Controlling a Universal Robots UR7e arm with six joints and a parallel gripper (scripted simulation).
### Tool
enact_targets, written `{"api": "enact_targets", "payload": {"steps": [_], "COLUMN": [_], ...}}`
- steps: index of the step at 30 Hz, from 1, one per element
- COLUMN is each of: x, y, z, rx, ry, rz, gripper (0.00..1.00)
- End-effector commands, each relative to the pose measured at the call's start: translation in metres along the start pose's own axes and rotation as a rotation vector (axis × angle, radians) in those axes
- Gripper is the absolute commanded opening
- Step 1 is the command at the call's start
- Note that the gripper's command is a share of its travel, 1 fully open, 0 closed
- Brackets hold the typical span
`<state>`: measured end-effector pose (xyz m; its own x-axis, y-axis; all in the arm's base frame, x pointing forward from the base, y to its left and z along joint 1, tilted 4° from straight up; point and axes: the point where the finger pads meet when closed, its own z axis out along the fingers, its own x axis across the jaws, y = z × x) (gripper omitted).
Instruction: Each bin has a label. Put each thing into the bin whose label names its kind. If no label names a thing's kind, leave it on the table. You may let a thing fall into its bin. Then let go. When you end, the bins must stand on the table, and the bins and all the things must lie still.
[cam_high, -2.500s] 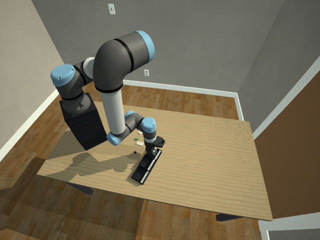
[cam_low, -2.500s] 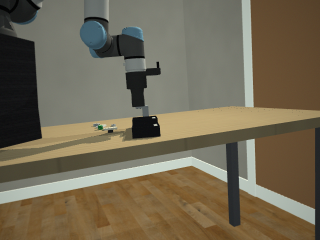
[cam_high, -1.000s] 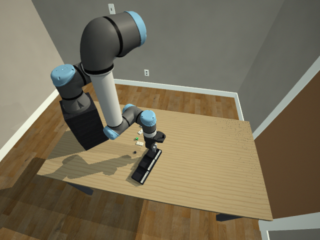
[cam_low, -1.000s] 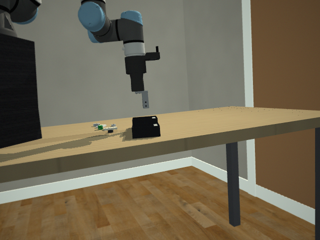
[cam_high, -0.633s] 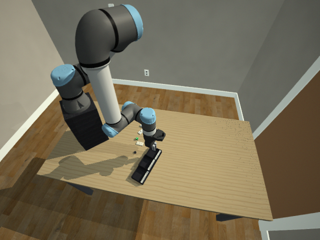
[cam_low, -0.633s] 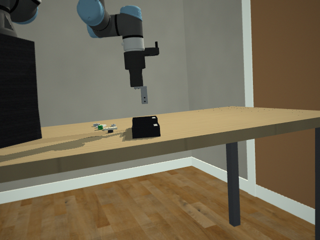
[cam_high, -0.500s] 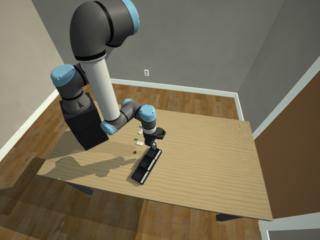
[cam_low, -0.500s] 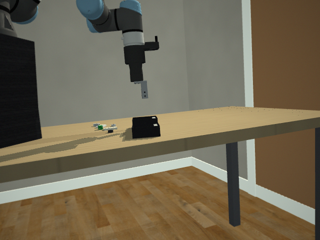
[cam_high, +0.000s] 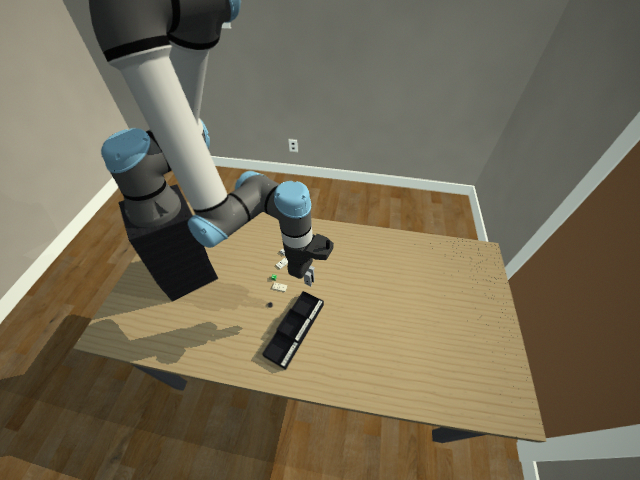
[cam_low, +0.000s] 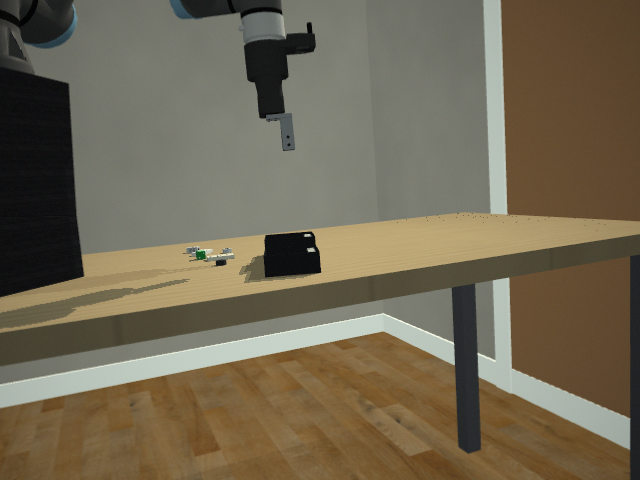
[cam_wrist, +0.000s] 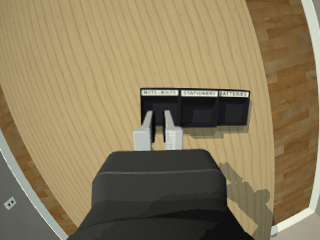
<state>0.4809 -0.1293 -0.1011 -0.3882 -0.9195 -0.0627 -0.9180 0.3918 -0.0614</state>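
A black row of three bins (cam_high: 293, 329) stands on the table; it also shows in the side view (cam_low: 292, 253). In the wrist view it reads, left to right, nuts+bolts (cam_wrist: 160, 110), stationery (cam_wrist: 200, 110) and batteries. My gripper (cam_high: 308, 279) (cam_low: 286, 134) hangs well above the nuts+bolts end. Its fingers stand a little apart with nothing between them. On the table left of the bins lie a green piece (cam_high: 273, 277), a white flat piece (cam_high: 279, 286), a small black round piece (cam_high: 268, 304) and two pale pieces (cam_high: 281, 262).
The arm's black pedestal (cam_high: 168, 248) stands at the table's back left corner. The small things cluster between the pedestal and the bins (cam_low: 209, 254). The table's right half holds nothing.
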Motion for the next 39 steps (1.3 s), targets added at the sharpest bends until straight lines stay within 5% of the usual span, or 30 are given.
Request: {"api": "enact_targets", "payload": {"steps": [1, 10, 11, 16, 39], "x": [0.001, 0.0, -0.006, -0.02, -0.11], "y": [0.004, 0.005, 0.013, 0.031, 0.144], "z": [-0.008, -0.007, -0.002, 0.008, 0.072], "rx": [-0.019, -0.021, -0.025, -0.026, -0.026], "ry": [-0.004, -0.004, -0.004, -0.002, -0.001], "rz": [0.002, 0.001, 0.05, 0.195, 0.198], "gripper": [0.31, 0.31, 0.62, 0.62, 0.62]}}
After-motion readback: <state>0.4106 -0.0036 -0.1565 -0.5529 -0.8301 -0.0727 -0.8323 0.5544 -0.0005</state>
